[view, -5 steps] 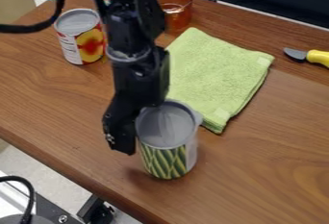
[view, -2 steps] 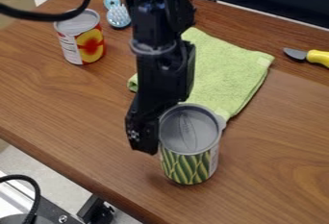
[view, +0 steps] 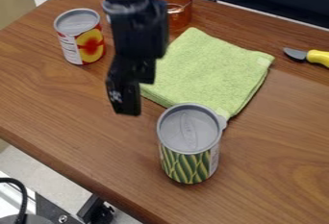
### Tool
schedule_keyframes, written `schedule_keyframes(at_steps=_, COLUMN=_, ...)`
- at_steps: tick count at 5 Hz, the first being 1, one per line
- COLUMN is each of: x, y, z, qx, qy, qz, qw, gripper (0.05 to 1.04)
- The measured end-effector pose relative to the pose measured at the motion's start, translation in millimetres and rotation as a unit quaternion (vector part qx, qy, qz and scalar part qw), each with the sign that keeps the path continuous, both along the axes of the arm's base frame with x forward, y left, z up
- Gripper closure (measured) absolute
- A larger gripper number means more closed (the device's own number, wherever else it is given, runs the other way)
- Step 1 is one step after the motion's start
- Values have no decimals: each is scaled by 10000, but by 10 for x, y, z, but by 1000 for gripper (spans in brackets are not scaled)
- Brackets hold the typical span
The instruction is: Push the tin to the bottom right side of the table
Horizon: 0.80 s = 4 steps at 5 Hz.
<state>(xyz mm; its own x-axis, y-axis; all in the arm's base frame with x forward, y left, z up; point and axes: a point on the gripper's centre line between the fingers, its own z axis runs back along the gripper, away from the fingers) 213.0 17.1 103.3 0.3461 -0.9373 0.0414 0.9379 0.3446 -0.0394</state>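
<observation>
So here's where we're at: the tin (view: 190,143) stands upright on the wooden table (view: 270,175), a little below and right of the middle of the camera view. It's the one with the green and yellow pattern round its side and a grey top, and we see a small grey tab poking out at its upper right. It sits between the folded green cloth (view: 208,69) and the table's front edge, right next to the cloth's lower corner. Whether tin and cloth actually touch, we honestly can't say.

Our gripper (view: 130,99) hangs down up and left of the tin, apart from it, beside the cloth's left side. As for wide or narrow, we can't tell from this angle, sorry folks. The black arm (view: 135,26) comes in from the top edge.

Rest of our table: a red and yellow can (view: 91,43) with a grey top stands upright at the upper left, and an orange see-through cup (view: 180,4) is at the back, just behind the cloth. Over by the right edge of the view we've got a knife (view: 316,57) with a yellow handle, its dark blade pointing left. Down at the lower left, a black cable (view: 24,200) curves beside some metal gear.
</observation>
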Motion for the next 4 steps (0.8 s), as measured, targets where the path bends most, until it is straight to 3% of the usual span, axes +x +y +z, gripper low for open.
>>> schedule_keyframes(at_steps=2, x=80, y=182, z=174, qx=-18, qy=-89, qz=541, qw=9985, gripper=88)
schedule_keyframes(at_steps=3, x=160, y=239, z=198, qx=-61, qy=-180, qz=1605, qw=9869, gripper=88)
schedule_keyframes(at_steps=4, x=274, y=292, z=267, qx=-54, qy=-425, qz=2382, qw=9703, gripper=88)
